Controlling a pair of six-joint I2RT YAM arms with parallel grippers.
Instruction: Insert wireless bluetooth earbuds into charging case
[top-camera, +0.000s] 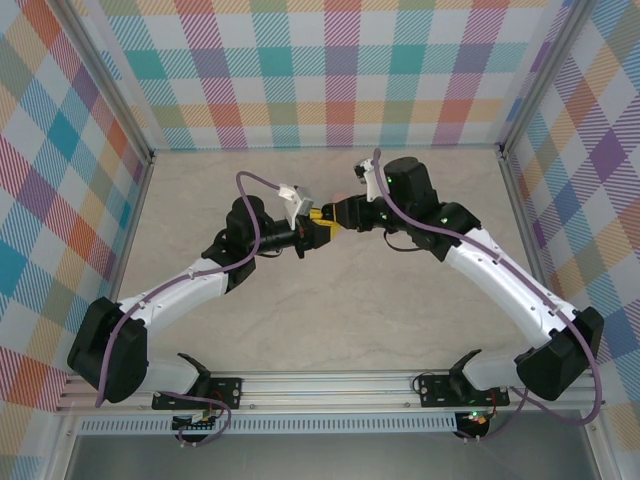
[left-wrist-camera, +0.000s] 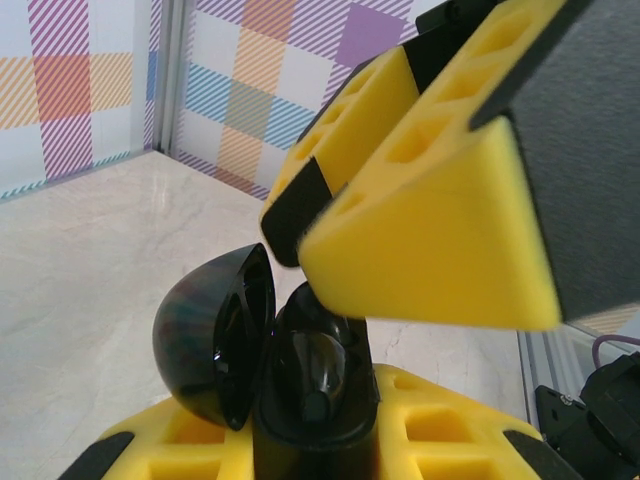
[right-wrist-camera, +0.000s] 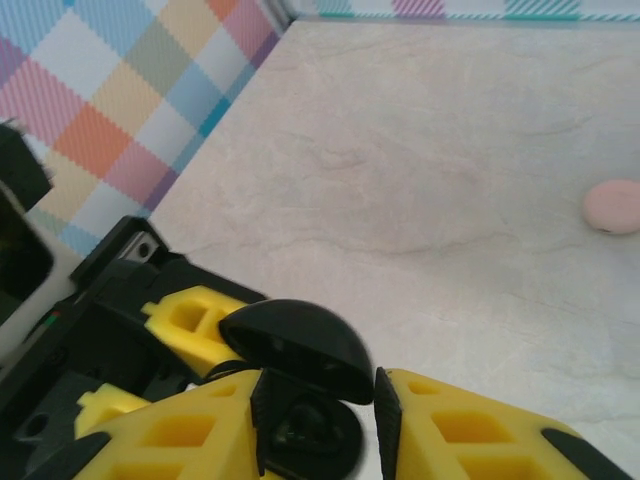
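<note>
1. Left wrist view: clamping the black case (left-wrist-camera: 315, 385) by its base with the left gripper (top-camera: 320, 232), jaws clenched on it, and holding it lifted above the table (top-camera: 330, 330), about midway between the two arms.
2. Hovering right at the case with the right gripper (right-wrist-camera: 318, 430). Standing with one yellow finger on each side of the black body in the right wrist view, and already letting go.
3. Not managing to separate any earbud from the black case by eye. Possibly sitting in its socket already, dark on dark, too unclear to say.
4. Lying well apart on the table: a pink case (right-wrist-camera: 612, 207).
5. Doing this step well, as a judgement:
   - guiding the earbud stem-first into its socket, pushing along the socket line and not sideways;
   - gripping firmly and steadily with the left gripper, so that nothing is twisting;
   - opening the right fingers slowly and lifting straight away, passing clear of the lid (left-wrist-camera: 215, 335), since brushing it is risking to snap it shut or to turn the case.
6. Standing roughly upright between the left fingers in the left wrist view, lid swinging open and leaning to the left, cavity facing up toward the right fingers. Running, as it seems, with the long axis from the left fingers up toward the right ones, slightly tilted.
</note>
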